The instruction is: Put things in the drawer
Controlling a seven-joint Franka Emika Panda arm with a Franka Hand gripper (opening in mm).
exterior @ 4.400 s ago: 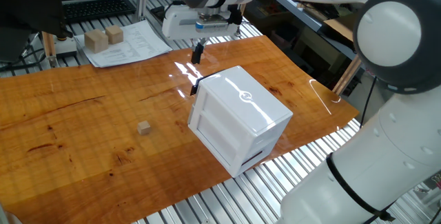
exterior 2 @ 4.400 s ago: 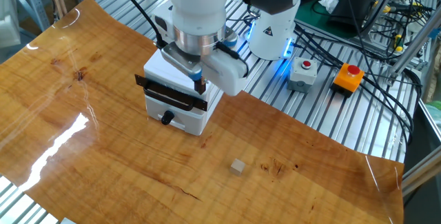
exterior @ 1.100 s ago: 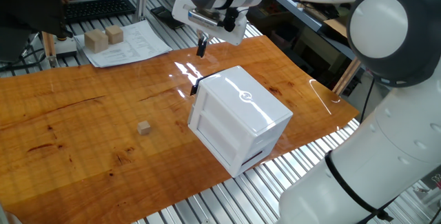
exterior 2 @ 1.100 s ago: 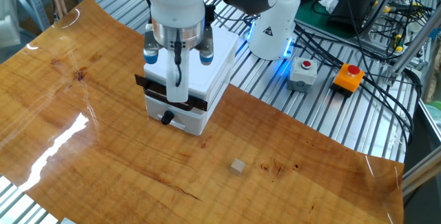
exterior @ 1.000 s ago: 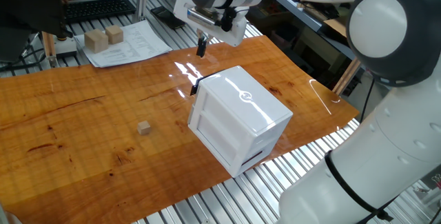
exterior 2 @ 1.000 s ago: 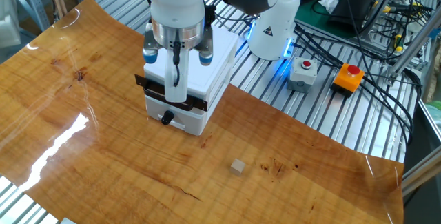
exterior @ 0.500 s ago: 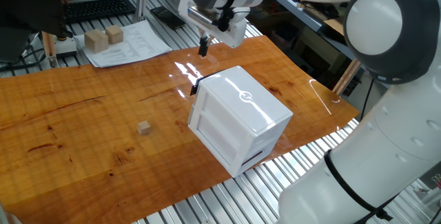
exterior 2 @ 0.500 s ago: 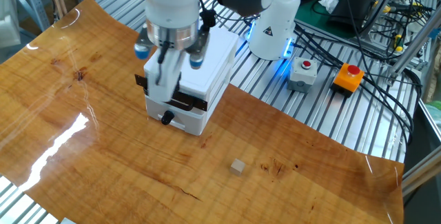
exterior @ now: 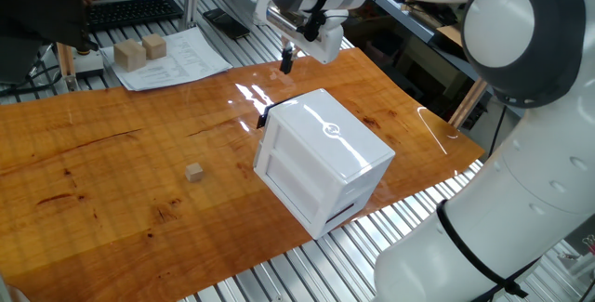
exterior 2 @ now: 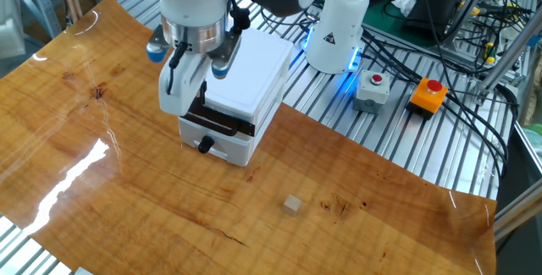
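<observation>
Seemingly the drawer [exterior 2: 222, 123] is closed; the gripper [exterior 2: 200, 97], its jaws shut, is raised beside it, and the small cube [exterior 2: 292, 205] must be fetched next.

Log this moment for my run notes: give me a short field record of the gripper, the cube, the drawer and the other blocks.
gripper: raised near the cabinet's handle side, holding nothing visible; shut
small cube: lying alone on the wooden table, apart from the cabinet
cabinet: white, boxy, round logo on top
drawer: black handle facing the cube's side; a black bar shows above it
larger blocks: two, on paper at the table's far edge
task state: cube not yet in the drawer
</observation>
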